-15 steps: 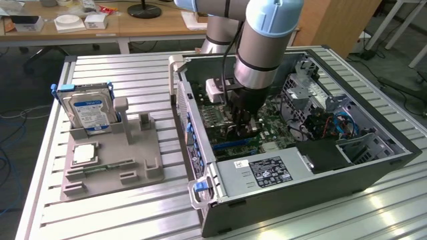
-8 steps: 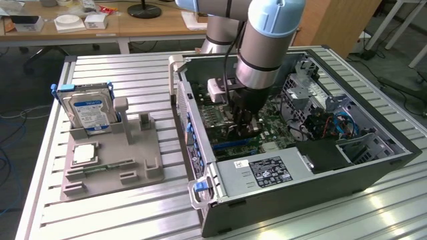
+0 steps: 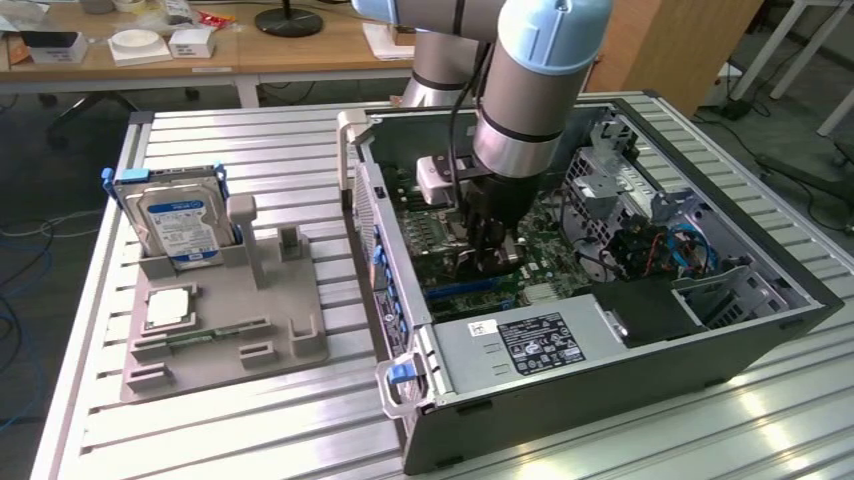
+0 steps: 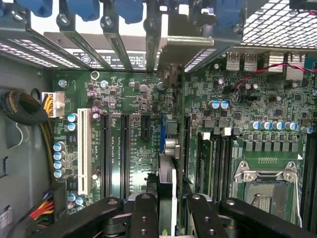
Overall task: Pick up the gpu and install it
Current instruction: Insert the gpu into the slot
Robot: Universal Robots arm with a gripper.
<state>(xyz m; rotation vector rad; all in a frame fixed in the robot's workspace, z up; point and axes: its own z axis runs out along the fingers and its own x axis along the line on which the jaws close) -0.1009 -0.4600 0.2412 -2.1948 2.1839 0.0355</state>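
Observation:
My gripper point(image 3: 483, 250) is down inside the open computer case point(image 3: 747, 330), over the green motherboard point(image 3: 541, 255). It is shut on the gpu point(image 4: 167, 183), a thin dark card seen edge-on between the two black fingers point(image 4: 143, 213). In the wrist view the card runs away from the fingers to its metal bracket point(image 4: 171, 47) at the case's rear slots. It stands in line with the blue slot point(image 4: 163, 131), between the long black slots point(image 4: 124, 148). Whether the card's edge touches the slot I cannot tell. In the exterior view the arm hides most of the card.
A grey fixture point(image 3: 280, 345) on the exterior view's left holds the silver hard drive point(image 3: 184, 225), a square chip point(image 3: 171, 308) and a narrow green memory stick point(image 3: 200, 337). The power supply point(image 3: 527, 345) and drive cage point(image 3: 727, 290) crowd the case. Cables point(image 4: 25, 106) run beside the board.

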